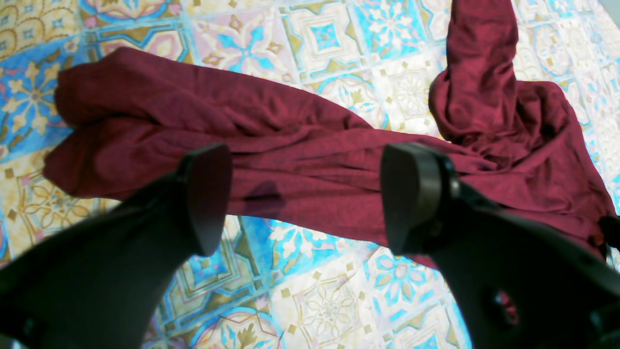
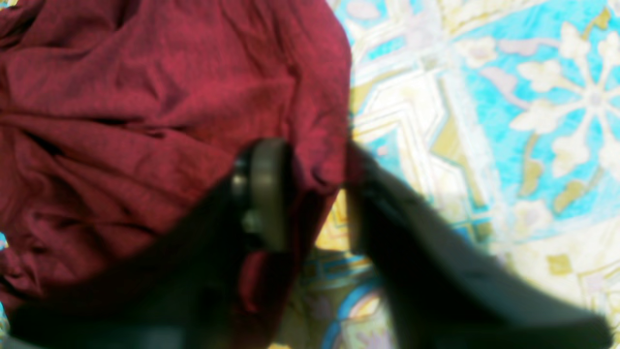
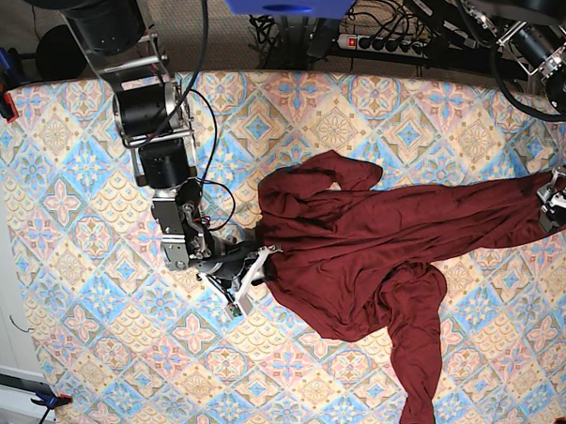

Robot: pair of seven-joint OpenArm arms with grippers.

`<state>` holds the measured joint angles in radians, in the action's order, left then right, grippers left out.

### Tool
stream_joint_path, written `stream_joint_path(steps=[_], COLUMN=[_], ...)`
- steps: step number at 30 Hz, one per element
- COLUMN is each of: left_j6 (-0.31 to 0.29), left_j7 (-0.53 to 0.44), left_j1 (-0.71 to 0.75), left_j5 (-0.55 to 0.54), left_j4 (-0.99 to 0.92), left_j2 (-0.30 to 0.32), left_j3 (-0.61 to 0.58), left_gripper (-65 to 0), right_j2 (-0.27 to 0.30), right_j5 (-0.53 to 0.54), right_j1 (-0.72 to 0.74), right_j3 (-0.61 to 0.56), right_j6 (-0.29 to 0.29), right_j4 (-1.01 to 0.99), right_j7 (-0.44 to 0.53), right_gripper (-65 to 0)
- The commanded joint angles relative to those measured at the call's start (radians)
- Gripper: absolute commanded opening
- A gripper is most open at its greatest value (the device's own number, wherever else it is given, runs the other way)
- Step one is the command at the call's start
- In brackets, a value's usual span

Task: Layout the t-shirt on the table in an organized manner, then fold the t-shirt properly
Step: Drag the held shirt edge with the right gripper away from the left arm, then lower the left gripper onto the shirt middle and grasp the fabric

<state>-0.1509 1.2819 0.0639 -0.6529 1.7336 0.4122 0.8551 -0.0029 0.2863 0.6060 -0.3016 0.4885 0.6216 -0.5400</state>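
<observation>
The dark maroon t-shirt (image 3: 375, 244) lies crumpled across the middle and right of the patterned table (image 3: 90, 335). One long sleeve stretches to the right edge and the other trails toward the front. My right gripper (image 3: 255, 267) is at the shirt's left edge. In the right wrist view the right gripper (image 2: 317, 194) is closing on a fold of the t-shirt (image 2: 121, 121) just above the table (image 2: 508, 121). My left gripper (image 1: 310, 198) stands open well above the outstretched sleeve of the t-shirt (image 1: 300, 145), one finger to each side, with the table (image 1: 329, 300) below. In the base view the left gripper (image 3: 556, 200) is at the far right.
A power strip (image 3: 384, 43) and cables lie behind the table's back edge. A black and red clamp (image 3: 3, 68) sits at the back left corner. The front sleeve (image 3: 426, 368) reaches close to the table's front edge.
</observation>
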Motion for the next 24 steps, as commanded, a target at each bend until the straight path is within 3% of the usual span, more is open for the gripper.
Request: stream_joint_path(steps=[1, 3, 7, 24], left_j6=[0.000, 0.000, 0.000, 0.000], left_j7=[-0.021, -0.021, -0.021, -0.025], left_j1=[-0.009, -0.009, -0.009, -0.060], left_j5=[-0.014, -0.014, -0.014, -0.009], left_j4=[0.016, 0.016, 0.015, 0.012], left_j2=[0.020, 0.020, 0.021, 0.018], left_j3=[0.005, 0.005, 0.005, -0.076], left_gripper=[-18.1, -18.1, -18.1, -18.1], right_j2=[-0.003, -0.003, 0.010, 0.320], right_j5=[0.012, 0.012, 0.014, 0.014], right_j1=[0.036, 0.036, 0.035, 0.021], right_j3=[0.000, 0.002, 0.018, 0.371], right_j6=[0.006, 0.006, 0.006, 0.006], right_j4=[0.017, 0.025, 0.071, 0.149], right_j7=[0.021, 0.021, 0.021, 0.019], right_gripper=[-58.3, -65.0, -64.8, -64.8])
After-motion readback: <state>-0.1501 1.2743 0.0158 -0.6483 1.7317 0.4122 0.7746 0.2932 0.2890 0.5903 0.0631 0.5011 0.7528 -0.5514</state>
